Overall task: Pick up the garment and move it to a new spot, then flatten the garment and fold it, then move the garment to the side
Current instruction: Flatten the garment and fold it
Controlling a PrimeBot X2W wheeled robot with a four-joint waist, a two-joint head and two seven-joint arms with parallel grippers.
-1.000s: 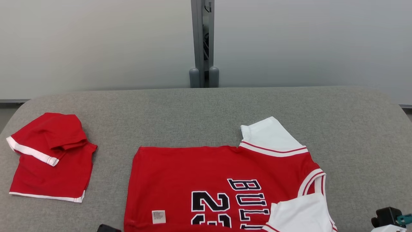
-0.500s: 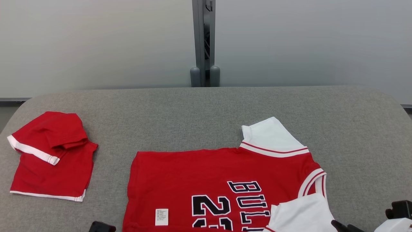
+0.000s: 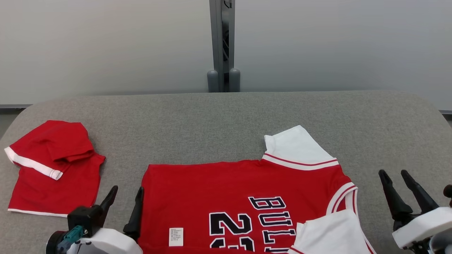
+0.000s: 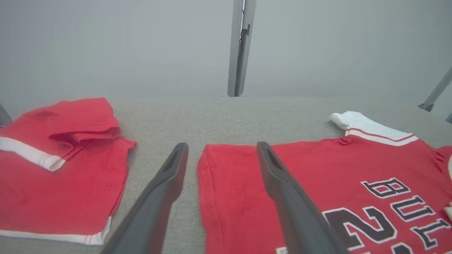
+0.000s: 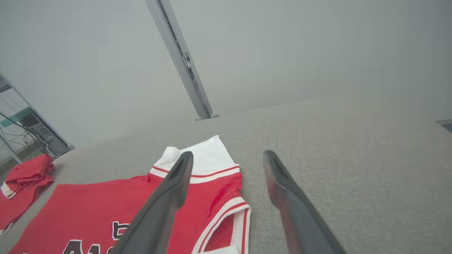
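Both just let go: left gripper (image 3: 127,190) at 7 o'clock, right gripper (image 3: 393,173) at 4 o'clock, fingers spread, empty. Flat at 6 o'clock on grey fabric table (image 3: 226,120): red jersey with white sleeves (image 3: 240,187), black lettering. Flattening likely done; fold next.

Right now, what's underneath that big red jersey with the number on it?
The jersey lies flat on the gray table, which shows beyond its edges. The surface directly beneath is covered; no bulge hints at anything hidden.

Now open: left gripper (image 3: 127,189), right gripper (image 3: 393,173)
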